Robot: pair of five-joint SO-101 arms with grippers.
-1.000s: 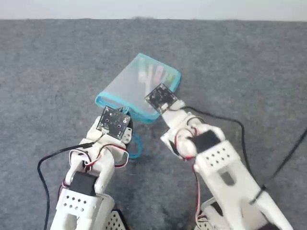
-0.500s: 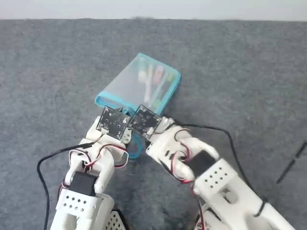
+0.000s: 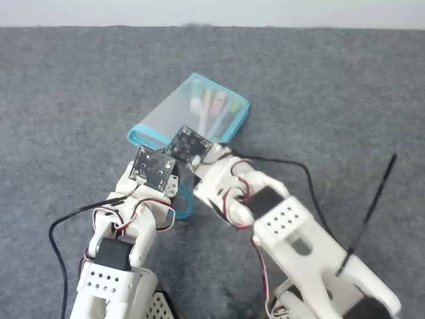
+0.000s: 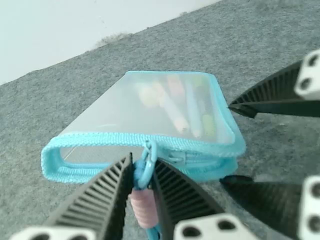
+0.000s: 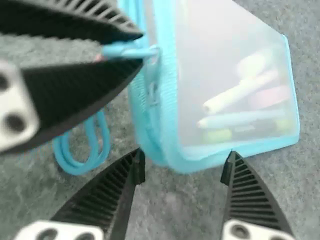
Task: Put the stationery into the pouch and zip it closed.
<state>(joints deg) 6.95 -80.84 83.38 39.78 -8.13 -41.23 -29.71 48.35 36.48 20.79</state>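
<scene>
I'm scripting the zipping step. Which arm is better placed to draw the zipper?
Left. The left gripper is shut on the zipper pull; the right gripper stands open around the pouch end, probably better for bracing.

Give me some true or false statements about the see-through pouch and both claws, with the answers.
1. The pens and markers lie inside the translucent pouch with blue trim. True.
2. The left claw is open, away from the pouch. False: it is shut on the blue zipper pull.
3. The right claw is open, with one finger on each side of the pouch's end. True.
4. The pouch lies on bare wood. False: it lies on grey carpet.
</scene>
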